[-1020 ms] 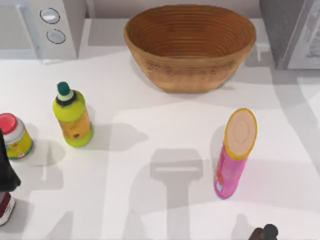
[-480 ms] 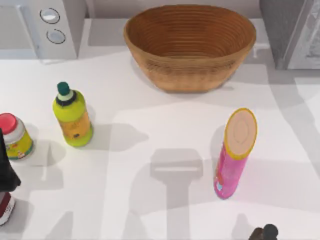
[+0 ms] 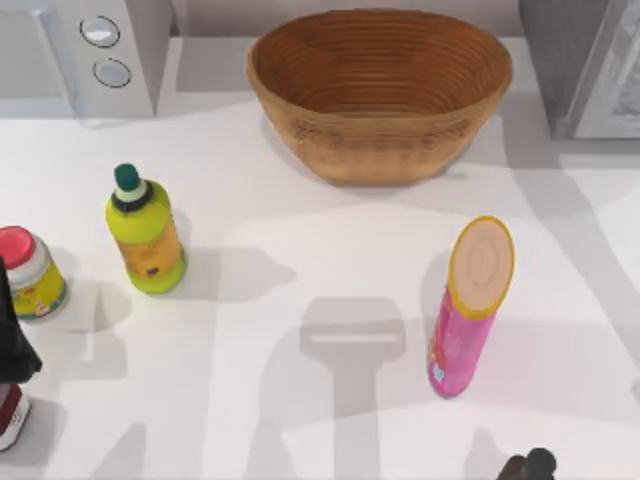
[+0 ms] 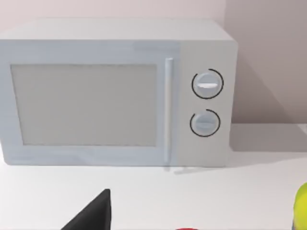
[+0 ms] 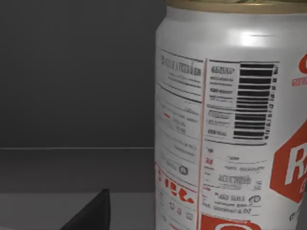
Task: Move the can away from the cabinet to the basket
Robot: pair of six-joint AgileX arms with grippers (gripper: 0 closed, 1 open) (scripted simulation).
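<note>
The can (image 5: pixel 230 120), silver with red-and-white lettering, stands upright very close in the right wrist view, with the dark grey cabinet (image 5: pixel 76 72) behind it. My right gripper (image 5: pixel 196 215) is open around the can; its black finger (image 5: pixel 93 213) stands a little apart from the can's side. The brown wicker basket (image 3: pixel 380 150) sits at the back middle of the table, with nothing in it. My left gripper (image 3: pixel 12 345) is parked at the table's left edge, open, with one finger (image 4: pixel 93 213) pointing towards the microwave.
A white microwave (image 3: pixel 80 50) stands at the back left and the grey cabinet (image 3: pixel 585 60) at the back right. A green-yellow bottle (image 3: pixel 145 235) and a red-lidded jar (image 3: pixel 28 272) stand at the left. A tall pink tube (image 3: pixel 470 310) stands right of centre.
Shadows on the table's right side have shifted slightly. The basket, bottle, jar and tube have not moved, nor has the left arm.
</note>
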